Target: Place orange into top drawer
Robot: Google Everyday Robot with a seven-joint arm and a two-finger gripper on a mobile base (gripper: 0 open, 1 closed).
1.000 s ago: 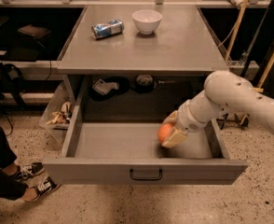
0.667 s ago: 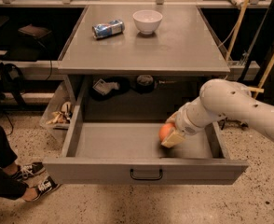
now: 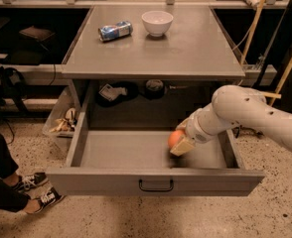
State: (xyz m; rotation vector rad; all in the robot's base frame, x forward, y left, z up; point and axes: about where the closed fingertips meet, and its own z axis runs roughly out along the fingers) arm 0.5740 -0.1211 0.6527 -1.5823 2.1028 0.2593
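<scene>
**Arm edges left with the orange inside the open drawer**

Since a second ago the robot's bulky white arm [image 3: 245, 110] has slid a little to the left over the drawer's right side, while the orange [image 3: 175, 137] has barely changed place. The gripper [image 3: 180, 142] reaches down into the top drawer [image 3: 111, 181], right of centre, and its pale fingers [image 3: 182, 147] are letting go of the orange, one in front of it and low.

The fruit is smooth, round and bright orange. Only its left part shows, because the wrist and fingers cover the rest. It sits just above the drawer's grey floor, nearer the front panel than the back.

The drawer is pulled fully out, with its small black handle [image 3: 156, 185] centred on the front. On the grey cabinet top [image 3: 195, 53] a white bowl [image 3: 157, 22] stands upright, with a blue-silver can [image 3: 115, 30] lying on its side just left of it. Someone's sneakers [image 3: 36, 188] show at the lower left.
</scene>
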